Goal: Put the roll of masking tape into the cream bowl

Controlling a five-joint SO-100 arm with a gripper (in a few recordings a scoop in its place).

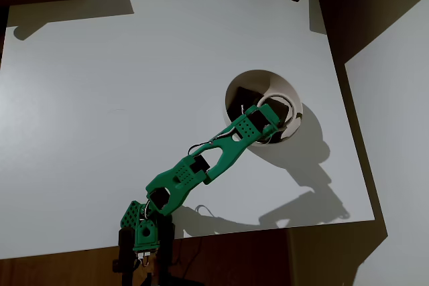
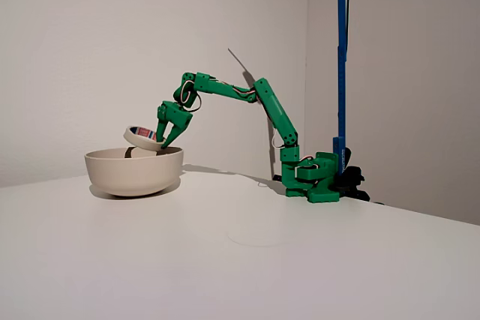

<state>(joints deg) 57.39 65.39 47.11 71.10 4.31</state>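
In the fixed view, the bare white table (image 2: 247, 260) fills the foreground. Further back on it sits the bowl (image 2: 134, 170), cream, round and upright, taken here as the landmark. Right of the bowl and well apart from it stands the green arm's base (image 2: 315, 177), at the foot of a blue pole (image 2: 341, 50) that rises against the wall. From the base the arm (image 2: 274, 110) climbs, bends and reaches back left, ending over the bowl's right half.

The gripper (image 2: 166, 134) points down just above the bowl's rim. Its fingers are closed on the tape (image 2: 144, 137), pinching the ring's right side through its wall. The tape hangs tilted, its left edge higher, just above the rim and over the bowl's opening; a red and blue mark shows on its inner edge. It does not appear to touch the bowl.

In the overhead view, the arm runs from the near table edge up and right to the bowl (image 1: 281, 88). The gripper (image 1: 271, 120) covers the bowl's lower half, and the tape (image 1: 276, 102) shows as a pale ring within the bowl's outline. A dark piece (image 1: 242, 96) lies inside the bowl, at its left. The bowl's shadow falls to its lower right on the table (image 1: 100, 98).
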